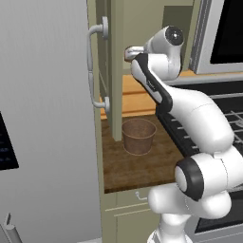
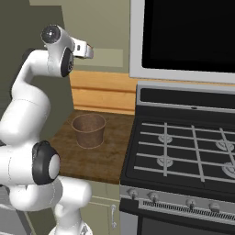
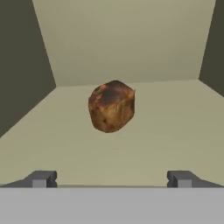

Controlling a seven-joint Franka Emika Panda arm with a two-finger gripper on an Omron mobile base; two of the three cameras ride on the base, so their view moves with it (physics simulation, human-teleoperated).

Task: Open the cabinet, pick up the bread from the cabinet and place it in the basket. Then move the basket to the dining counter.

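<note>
Left base view: cabinet (image 1: 115, 71) door stands open at upper centre, seen edge-on beside the grey fridge (image 1: 45, 118) and its handles. The arm reaches up into the cabinet opening. Basket (image 1: 138, 135) sits on the wood counter (image 1: 137, 166) at centre frame, just below the open cabinet, empty as far as I can tell.

Right base view: basket (image 2: 88, 130) at centre left on the counter (image 2: 98, 158), stove (image 2: 183, 156) just beside it on the right. The arm's wrist points into the cabinet at upper left.

Hand view: bread (image 3: 111, 106) lies on the pale shelf (image 3: 175, 122) at centre frame, ahead of the claw (image 3: 111, 179). Claw is released, tips spread wide at the bottom corners, not touching the bread.

Step in hand, I'd say: reaching for the bread. To do it well, push straight forward, keep the bread centred between the tips, and clench only once they straddle its middle.
</note>
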